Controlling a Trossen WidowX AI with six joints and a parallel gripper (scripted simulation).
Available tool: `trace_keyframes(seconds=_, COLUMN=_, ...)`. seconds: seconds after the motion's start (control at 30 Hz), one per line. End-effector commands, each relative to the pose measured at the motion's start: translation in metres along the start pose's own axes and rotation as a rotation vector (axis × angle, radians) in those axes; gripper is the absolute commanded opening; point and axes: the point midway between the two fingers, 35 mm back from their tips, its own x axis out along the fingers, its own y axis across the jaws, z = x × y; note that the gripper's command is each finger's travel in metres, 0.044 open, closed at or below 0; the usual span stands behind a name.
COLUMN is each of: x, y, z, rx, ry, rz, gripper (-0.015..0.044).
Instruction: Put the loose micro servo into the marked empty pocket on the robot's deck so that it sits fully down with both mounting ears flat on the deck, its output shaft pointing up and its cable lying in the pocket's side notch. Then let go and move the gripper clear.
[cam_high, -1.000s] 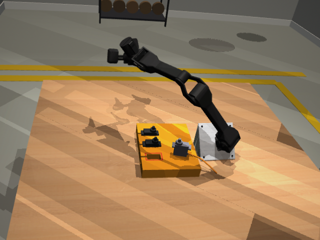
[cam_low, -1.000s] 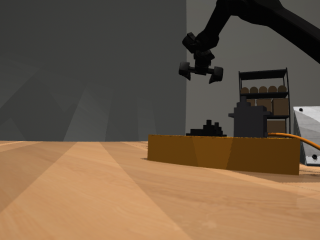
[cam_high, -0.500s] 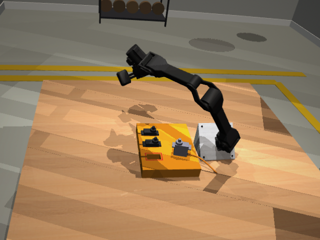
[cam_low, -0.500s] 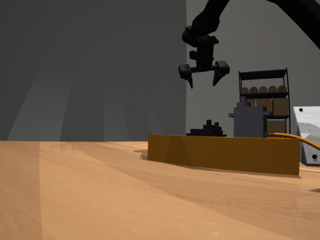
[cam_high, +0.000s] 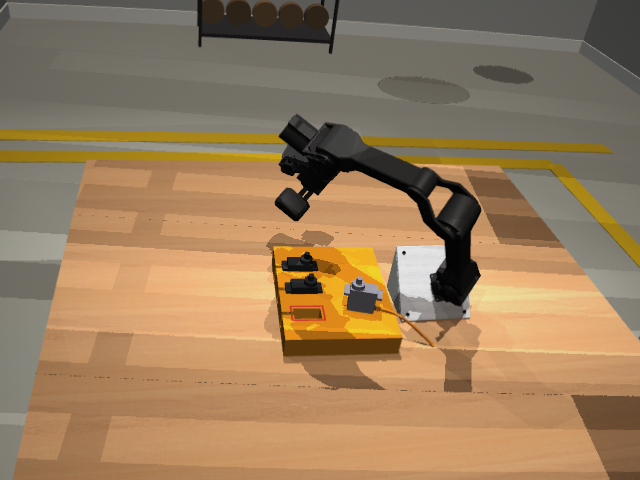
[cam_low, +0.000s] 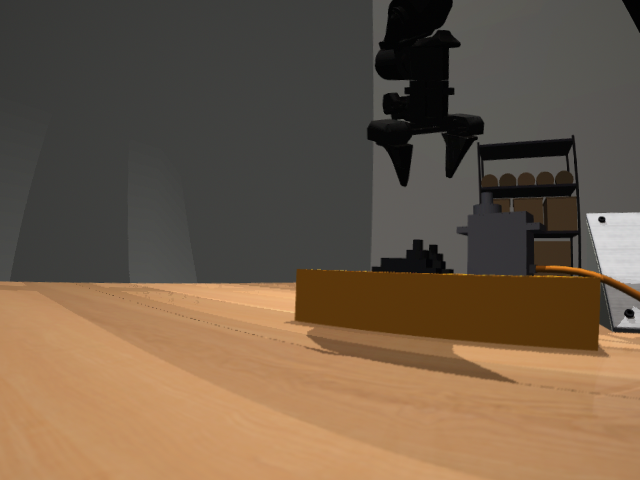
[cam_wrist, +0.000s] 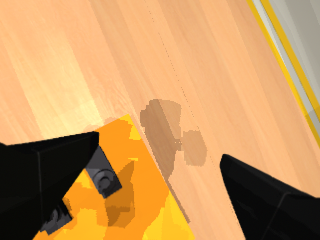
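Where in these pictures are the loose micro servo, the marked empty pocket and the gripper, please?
loose micro servo (cam_high: 361, 299): top view, on the front of its grey body.
marked empty pocket (cam_high: 307, 313): top view, inside the red outline.
gripper (cam_low: 427, 167): exterior view, midway between the open fingertips.

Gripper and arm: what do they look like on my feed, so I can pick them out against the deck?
The arm is all matte black, built of chunky rounded links with drum-shaped joints, rising from a pale grey metal base with dark bolt heads. The gripper is black too: a crossbar carrying two tapered, pointed fingers. No markings, colour accents or loose cables show on it.
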Motion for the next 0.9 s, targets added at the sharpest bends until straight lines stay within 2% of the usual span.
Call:
trace_keyframes(seconds=0.0, x=-0.011, y=0.014, z=-0.037, rx=-0.081, ry=0.085, rz=0.058, gripper=0.0440)
trace_keyframes(seconds=0.53, x=-0.066, y=0.060, z=-0.199, rx=-0.356, ry=0.389, rz=0.372, gripper=0.0440)
trace_keyframes(seconds=0.87, x=-0.057, y=0.065, z=-0.210, rx=-0.364, ry=0.398, rz=0.388, gripper=0.0440)
